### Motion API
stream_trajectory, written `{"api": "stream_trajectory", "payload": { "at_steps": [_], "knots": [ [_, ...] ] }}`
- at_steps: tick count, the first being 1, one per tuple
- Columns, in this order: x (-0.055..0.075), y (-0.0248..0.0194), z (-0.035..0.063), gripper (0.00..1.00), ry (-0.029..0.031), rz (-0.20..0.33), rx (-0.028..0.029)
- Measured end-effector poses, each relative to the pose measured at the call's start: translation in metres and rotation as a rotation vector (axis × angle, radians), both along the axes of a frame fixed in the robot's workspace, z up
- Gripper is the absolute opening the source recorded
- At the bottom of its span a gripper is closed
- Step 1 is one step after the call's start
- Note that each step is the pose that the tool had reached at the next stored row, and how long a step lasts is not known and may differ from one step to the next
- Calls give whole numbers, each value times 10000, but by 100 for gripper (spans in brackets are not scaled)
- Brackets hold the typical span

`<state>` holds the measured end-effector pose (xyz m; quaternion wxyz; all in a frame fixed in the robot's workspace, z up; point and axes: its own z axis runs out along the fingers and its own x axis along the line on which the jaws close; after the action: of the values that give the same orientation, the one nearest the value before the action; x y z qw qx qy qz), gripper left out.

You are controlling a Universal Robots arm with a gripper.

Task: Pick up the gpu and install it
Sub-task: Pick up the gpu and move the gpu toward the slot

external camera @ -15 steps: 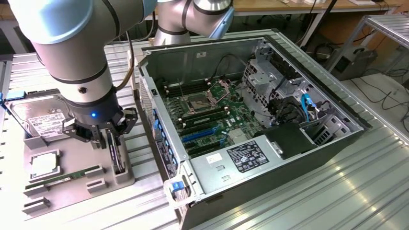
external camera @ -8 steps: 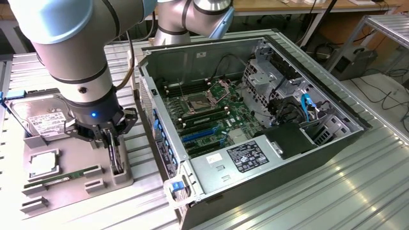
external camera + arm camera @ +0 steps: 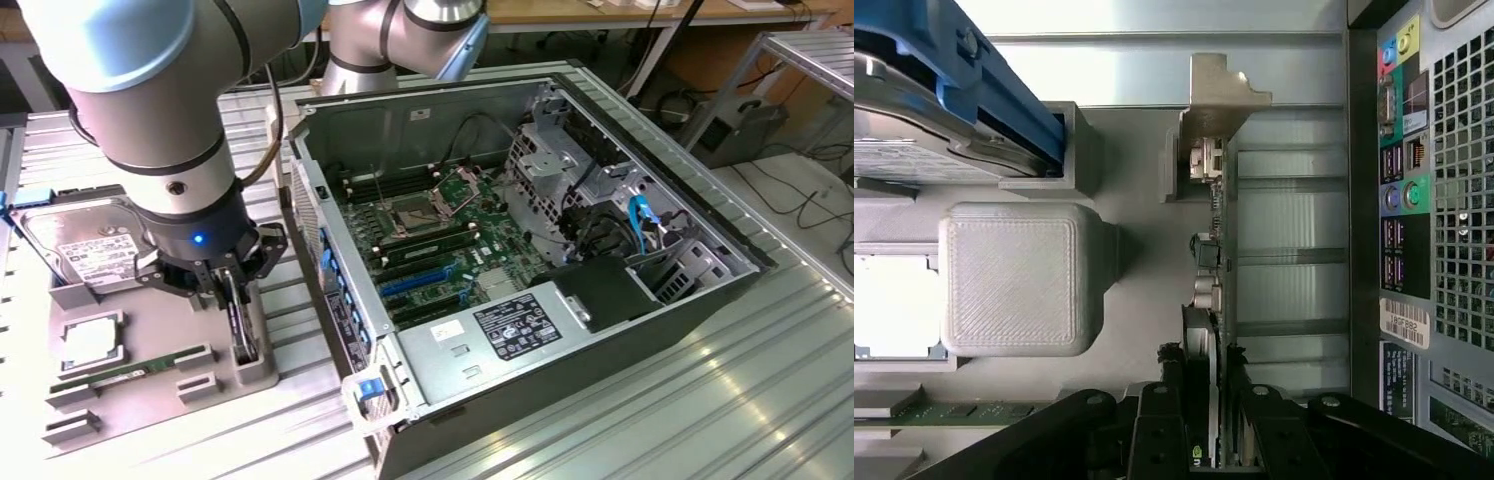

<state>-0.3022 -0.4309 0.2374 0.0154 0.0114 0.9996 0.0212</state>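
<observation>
Gripper (image 3: 230, 298) (image 3: 1206, 400) shown clamped on the gpu (image 3: 246, 335) (image 3: 1216, 250), one finger against each face. The card is seen standing on edge in a slot of the grey parts holder (image 3: 200, 388), with its silver bracket (image 3: 1219, 95) at the end away from the fingers. A hard drive (image 3: 94, 245) and RAM stick (image 3: 127, 375) are held in the same holder. The open computer case (image 3: 441, 130) lies just beside it, on the exterior view's right.

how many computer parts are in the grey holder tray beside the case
4: hard drive at the far end, cpu and ram stick nearer the camera, gpu on edge below the end effector. Others may hide behind the arm.
</observation>
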Motion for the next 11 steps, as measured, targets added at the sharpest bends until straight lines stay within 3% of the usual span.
{"api": "stream_trajectory", "payload": {
  "at_steps": [5,11],
  "knots": [
    [0,0,61,27,1,1,-1],
    [1,0,334,27,3,19,-2]
  ]
}}
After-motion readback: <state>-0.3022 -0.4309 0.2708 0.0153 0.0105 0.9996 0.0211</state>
